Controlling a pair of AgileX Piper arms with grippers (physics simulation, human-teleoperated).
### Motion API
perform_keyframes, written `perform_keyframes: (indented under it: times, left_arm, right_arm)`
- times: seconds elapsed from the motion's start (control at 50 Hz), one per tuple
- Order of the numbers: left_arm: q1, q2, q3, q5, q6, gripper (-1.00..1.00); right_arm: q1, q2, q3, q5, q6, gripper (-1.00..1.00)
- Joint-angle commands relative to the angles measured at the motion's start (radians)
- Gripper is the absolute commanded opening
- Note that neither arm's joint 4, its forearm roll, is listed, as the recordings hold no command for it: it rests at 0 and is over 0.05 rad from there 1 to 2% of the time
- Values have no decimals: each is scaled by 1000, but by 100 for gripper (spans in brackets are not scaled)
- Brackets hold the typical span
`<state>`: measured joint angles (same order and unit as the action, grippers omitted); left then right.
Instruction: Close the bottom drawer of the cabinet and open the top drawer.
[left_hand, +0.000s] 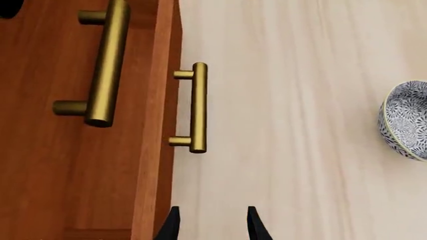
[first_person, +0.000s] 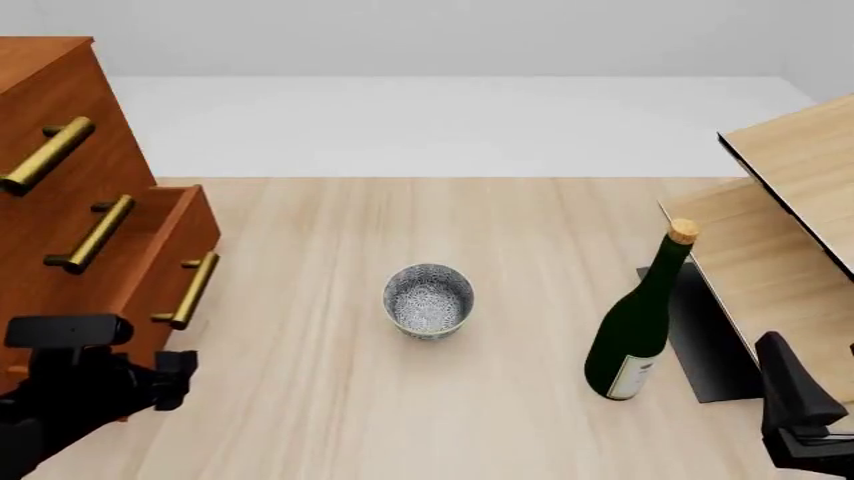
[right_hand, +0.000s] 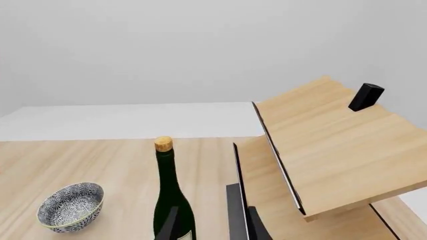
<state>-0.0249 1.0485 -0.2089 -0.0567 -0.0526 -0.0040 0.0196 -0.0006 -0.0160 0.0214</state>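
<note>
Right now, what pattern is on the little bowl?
The bowl has a dense blue-and-white speckled floral pattern, inside and out. The right wrist view shows it best.

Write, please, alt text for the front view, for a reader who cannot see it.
A reddish-brown cabinet stands at the left with its bottom drawer pulled out. A patterned bowl sits mid-table, a green bottle and pale shelf at the right.

The cabinet (first_person: 54, 180) runs off the left edge, its top drawer (first_person: 40, 110) only partly seen. The right gripper (first_person: 801, 400) is cropped at the near corner.
</note>
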Motion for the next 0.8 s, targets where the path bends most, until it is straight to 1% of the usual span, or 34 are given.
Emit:
perform_keyframes:
  times: [0.02,0.1,0.2,0.22,0.32,0.34,0.42,0.52,0.66,0.8]
  left_arm:
    - [57,37,26,-72,58,100]
    - [85,43,35,-93,86,100]
    - [114,5,40,-87,120,100]
    - [132,1,48,-95,134,100]
    - [164,16,52,-117,159,100]
    - [158,20,53,-122,151,100]
    - [188,21,63,-140,170,100]
    - [194,30,64,-154,179,100]
    - [237,44,69,-180,201,100]
    - [251,36,67,-185,216,100]
  right_arm:
    - [0,2,0,-2,0,100]
    - [0,3,0,-2,1,100]
    - [2,-6,0,7,1,100]
    - [1,-6,0,7,2,100]
    - [-1,-3,0,4,3,100]
    - [-1,-2,0,3,3,100]
    - [-1,0,0,2,4,100]
    - [-1,1,0,1,5,100]
    - [-1,0,0,2,6,100]
    - [0,-3,0,5,5,100]
